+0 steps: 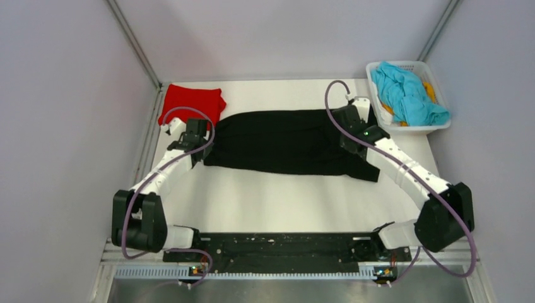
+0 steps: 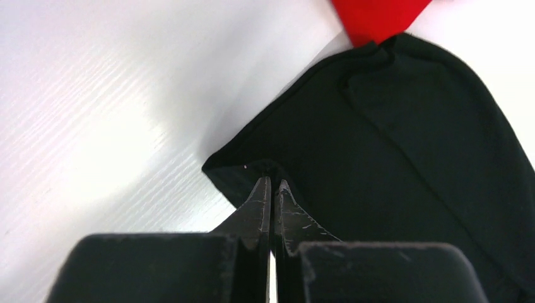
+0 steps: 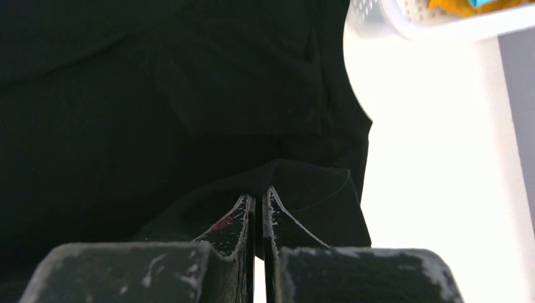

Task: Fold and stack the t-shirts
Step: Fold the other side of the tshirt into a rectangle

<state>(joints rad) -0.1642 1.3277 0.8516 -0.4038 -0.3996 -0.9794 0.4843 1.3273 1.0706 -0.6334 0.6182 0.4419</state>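
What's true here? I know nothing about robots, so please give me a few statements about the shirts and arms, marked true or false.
1. The black t-shirt lies spread on the table. True.
2. The left arm has its jaws wide open above it. False: they are shut on a corner of the black t-shirt.
3. The right arm has its jaws shut on the black t-shirt's other end. True.
4. The red t-shirt sits in the basket. False: it lies at the table's far left corner, beside the black t-shirt.
5. The blue garment is folded flat on the table. False: it lies crumpled in the basket.
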